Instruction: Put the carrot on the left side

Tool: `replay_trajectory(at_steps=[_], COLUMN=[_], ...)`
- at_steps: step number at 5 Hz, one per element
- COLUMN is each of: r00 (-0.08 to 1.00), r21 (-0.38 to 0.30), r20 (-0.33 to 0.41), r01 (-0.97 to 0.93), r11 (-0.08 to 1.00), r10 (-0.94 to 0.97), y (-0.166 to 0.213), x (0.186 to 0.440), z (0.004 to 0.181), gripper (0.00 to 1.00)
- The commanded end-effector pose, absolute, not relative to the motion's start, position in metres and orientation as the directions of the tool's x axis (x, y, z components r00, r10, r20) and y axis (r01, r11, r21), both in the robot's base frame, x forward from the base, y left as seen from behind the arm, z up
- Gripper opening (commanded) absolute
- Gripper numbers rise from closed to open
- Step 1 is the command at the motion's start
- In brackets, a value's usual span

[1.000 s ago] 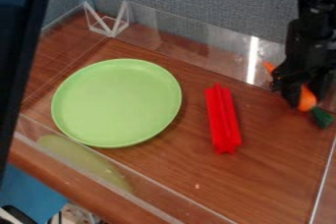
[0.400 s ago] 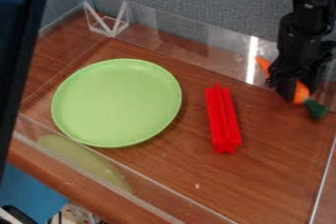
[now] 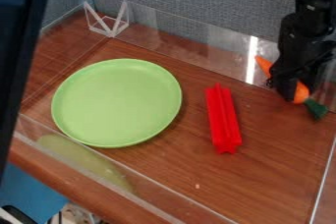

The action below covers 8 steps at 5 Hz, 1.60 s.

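Orange carrot (image 3: 305, 94) sits pinched in the gripper (image 3: 298, 88) near the table's (image 3: 157, 169) right edge. Left of it lie a red bar (image 3: 222, 118), then a green plate (image 3: 116, 101).

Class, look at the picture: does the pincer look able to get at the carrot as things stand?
Probably yes. The pincer is already down at the carrot, nearly shut around it, on the table's right side. Nothing stands between them; the red bar and green plate lie apart to the left.
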<state>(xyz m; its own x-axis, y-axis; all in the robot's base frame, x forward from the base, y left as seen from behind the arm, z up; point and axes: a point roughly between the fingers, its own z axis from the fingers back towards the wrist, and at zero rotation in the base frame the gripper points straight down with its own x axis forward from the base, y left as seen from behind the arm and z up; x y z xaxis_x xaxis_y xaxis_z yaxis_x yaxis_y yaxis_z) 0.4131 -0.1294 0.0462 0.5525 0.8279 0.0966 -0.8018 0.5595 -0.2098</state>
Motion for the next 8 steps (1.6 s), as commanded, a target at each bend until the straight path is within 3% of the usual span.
replay_trajectory(at_steps=[1,2,4,5,7,8], r00=[0.505,0.476,0.509,0.548,0.622,0.636], r21=[-0.271,-0.265,-0.249,-0.28,-0.35,-0.388], r20=[0.139,0.157,0.196,0.165,0.117,0.102], r01=[-0.808,-0.824,-0.801,-0.771,-0.704,-0.682], r11=[0.523,0.501,0.544,0.572,0.618,0.62], r10=[0.852,0.866,0.838,0.82,0.774,0.765], y=[-0.124,-0.121,-0.102,-0.099,-0.107,-0.092], x=[0.424,0.421,0.421,0.422,0.411,0.407], z=[0.04,0.022,0.01,0.023,0.077,0.111], gripper=[0.0,0.0,0.0,0.0,0.0,0.0])
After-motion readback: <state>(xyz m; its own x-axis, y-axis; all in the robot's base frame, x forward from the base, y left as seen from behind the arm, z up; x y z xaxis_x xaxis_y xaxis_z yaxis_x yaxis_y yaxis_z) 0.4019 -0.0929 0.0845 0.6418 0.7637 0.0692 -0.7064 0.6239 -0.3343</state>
